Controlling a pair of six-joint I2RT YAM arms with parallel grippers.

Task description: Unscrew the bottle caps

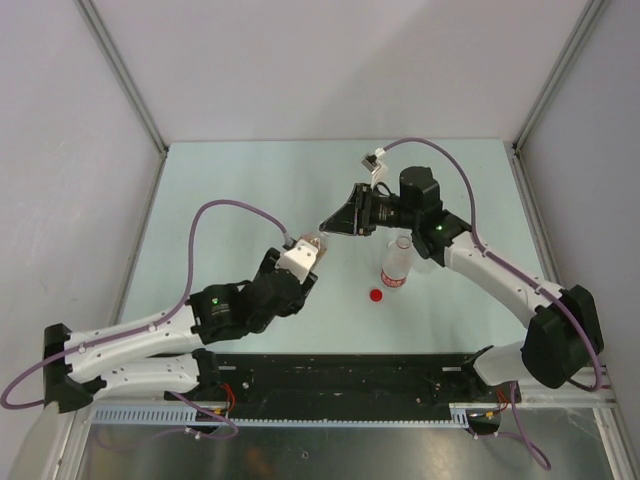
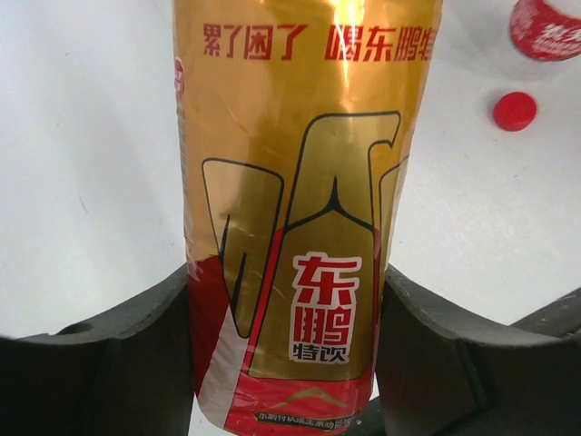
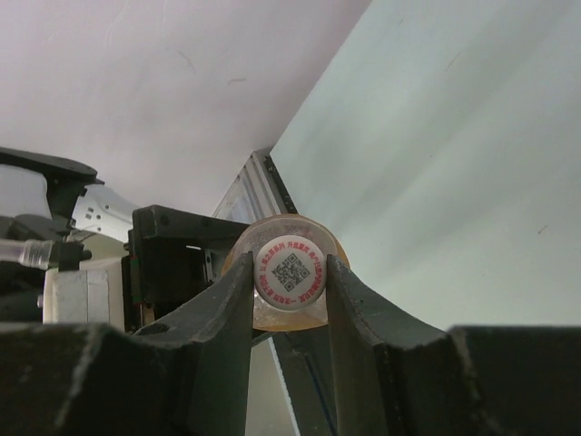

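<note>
The pale green table (image 1: 250, 180) spreads under both my arms. My left claw (image 1: 312, 246) is clamped round the body of the amber bottle (image 2: 300, 209), with a finger (image 2: 136, 354) pressed against each side of its gold-and-red wrapper. The bottle's neck points toward my right claw (image 1: 328, 226). That right claw is closed on the bottle's pale cap (image 3: 290, 270), its fingers (image 3: 227, 318) touching the rim on both sides, and a printed code square on the cap's top faces my wrist camera. I cannot tell whether the cap sits tight or loose on the neck. To the right, near my right forearm, the clear bottle with the red-and-white label (image 1: 397, 264) stands on the table with its neck bare. Just beside its foot, toward my bases, the red cap (image 1: 376, 295) lies on the table, touching nothing else.
</note>
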